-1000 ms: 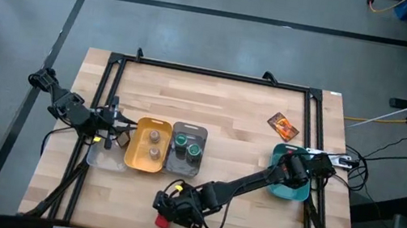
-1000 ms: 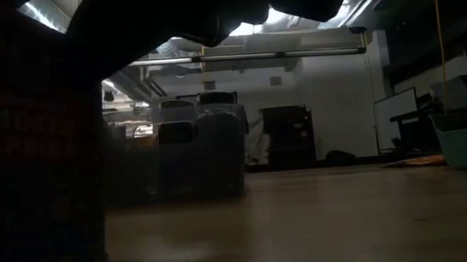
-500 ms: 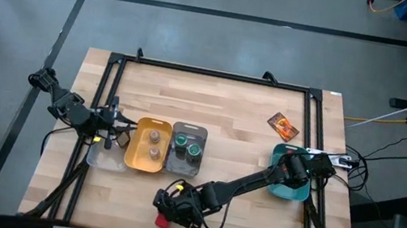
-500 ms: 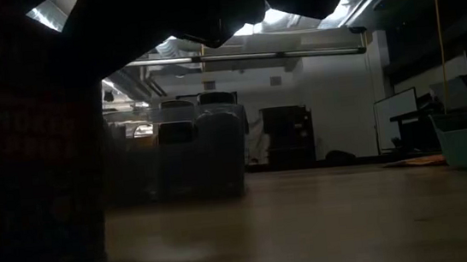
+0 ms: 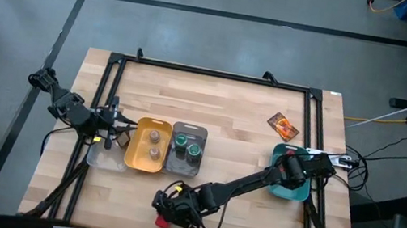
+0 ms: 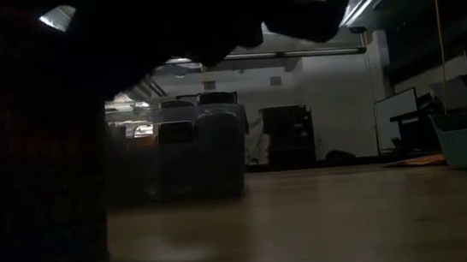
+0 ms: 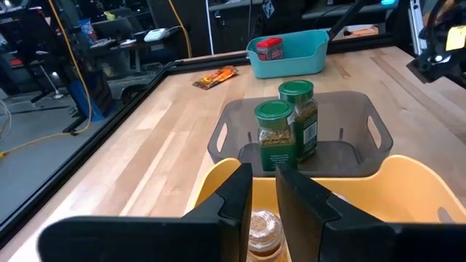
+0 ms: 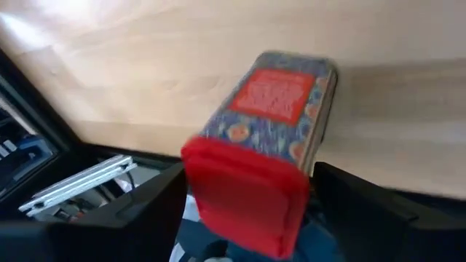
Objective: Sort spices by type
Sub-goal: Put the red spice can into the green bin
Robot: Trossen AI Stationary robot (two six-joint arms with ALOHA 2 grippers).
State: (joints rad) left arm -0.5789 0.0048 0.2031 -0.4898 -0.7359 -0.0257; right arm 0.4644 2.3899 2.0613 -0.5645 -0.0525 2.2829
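A red box (image 5: 162, 221) stands upright near the table's near edge, its red lid (image 8: 244, 200) toward the right wrist camera. My right gripper (image 5: 174, 206) is open just over it, with one finger on each side of the lid end (image 8: 251, 207). I cannot see either finger touching it. A second red box (image 7: 270, 48) stands in the teal tray (image 5: 288, 191). Two green-lidded jars (image 7: 287, 124) stand in the grey tray (image 5: 185, 164), and two tan jars (image 5: 153, 143) in the yellow tray (image 5: 135, 155). An orange packet (image 5: 283, 126) lies flat far right. My left gripper (image 7: 263, 200) waits above the yellow tray, fingers almost together.
A clear tray (image 5: 102, 157) sits left of the yellow one. A black frame rail (image 5: 218, 75) borders the table. Bare wood lies between the grey tray and the teal tray. In the low view the red box (image 6: 31, 168) fills the left side, with the right arm dark above it.
My right gripper has come down a little over the red box; in the low view its dark shape now hangs lower. The box has stayed where it stood.
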